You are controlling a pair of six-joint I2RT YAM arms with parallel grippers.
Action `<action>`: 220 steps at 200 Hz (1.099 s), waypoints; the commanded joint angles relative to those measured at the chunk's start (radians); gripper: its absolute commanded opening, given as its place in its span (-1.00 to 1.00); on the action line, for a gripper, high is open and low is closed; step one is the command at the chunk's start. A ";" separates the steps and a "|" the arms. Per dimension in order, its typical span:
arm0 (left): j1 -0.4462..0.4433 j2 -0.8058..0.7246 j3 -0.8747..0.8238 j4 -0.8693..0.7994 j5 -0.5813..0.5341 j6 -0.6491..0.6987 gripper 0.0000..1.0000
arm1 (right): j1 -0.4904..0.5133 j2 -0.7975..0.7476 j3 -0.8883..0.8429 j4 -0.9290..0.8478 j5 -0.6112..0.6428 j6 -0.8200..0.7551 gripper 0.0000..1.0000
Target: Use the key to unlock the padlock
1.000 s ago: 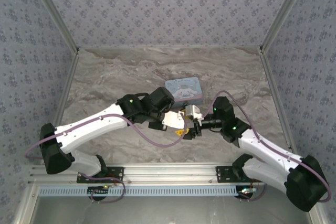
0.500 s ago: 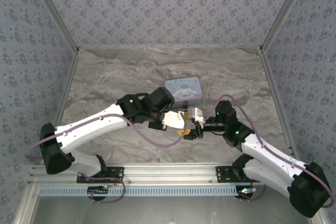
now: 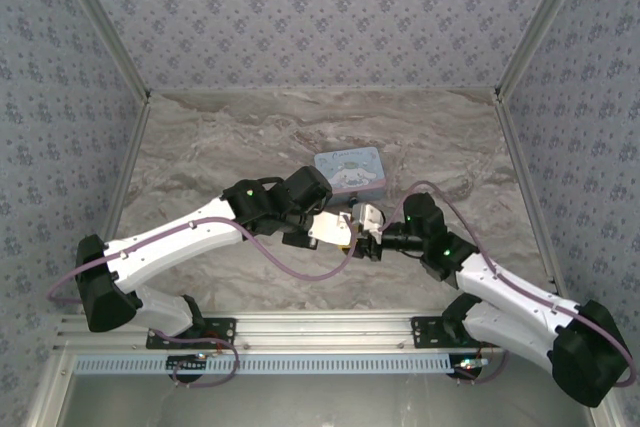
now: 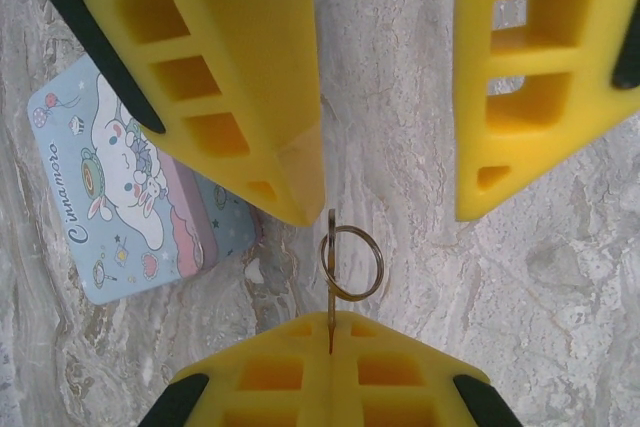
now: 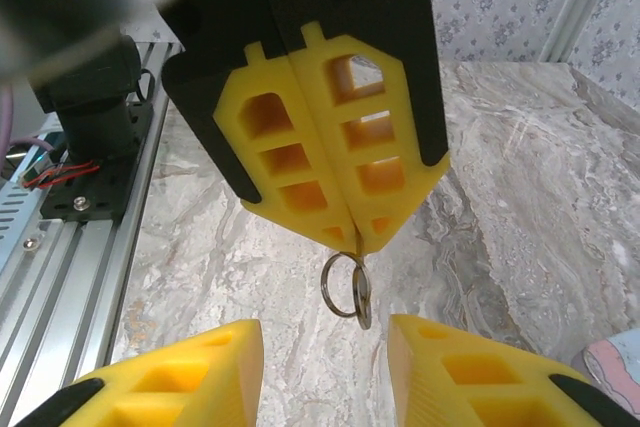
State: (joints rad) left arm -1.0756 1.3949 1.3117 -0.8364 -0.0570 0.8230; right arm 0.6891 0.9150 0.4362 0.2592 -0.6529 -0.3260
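Note:
My left gripper [image 4: 330, 322] is shut on the key [image 4: 330, 282], a thin metal blade standing edge-on out of its yellow fingertips, with a split ring [image 4: 353, 263] through it. In the right wrist view the key [image 5: 362, 297] and its ring [image 5: 338, 285] hang below the left gripper's closed fingers [image 5: 330, 147]. My right gripper [image 5: 325, 342] is open, one finger on each side of the key with a gap to both. In the top view the left gripper [image 3: 350, 230] and the right gripper [image 3: 370, 237] meet above mid-table. The padlock is out of view.
A light-blue cartoon tin [image 3: 349, 169] lies flat on the marble table [image 3: 220, 137] just behind the grippers, also seen as the tin [image 4: 120, 197] beside the left fingers. An aluminium rail [image 5: 60, 247] runs along the near edge. Patterned walls close in three sides.
The right gripper has moved in toward the left gripper and its fingers have narrowed around the key. The left arm has held still with the key.

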 commanded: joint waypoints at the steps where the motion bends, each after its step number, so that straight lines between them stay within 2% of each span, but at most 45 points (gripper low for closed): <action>1: -0.009 -0.011 0.009 -0.009 0.008 0.011 -1.00 | 0.007 0.009 0.013 0.047 0.028 0.004 -0.23; 112: -0.009 -0.008 0.009 -0.013 0.004 0.012 -1.00 | 0.007 0.041 0.034 0.097 0.012 0.037 -0.40; 220: -0.009 -0.014 0.005 -0.006 0.014 0.008 -1.00 | -0.013 0.040 0.020 0.154 -0.030 0.083 -0.42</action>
State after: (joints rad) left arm -1.0756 1.3949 1.3117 -0.8368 -0.0654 0.8223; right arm 0.6800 0.9573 0.4362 0.3908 -0.6521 -0.2596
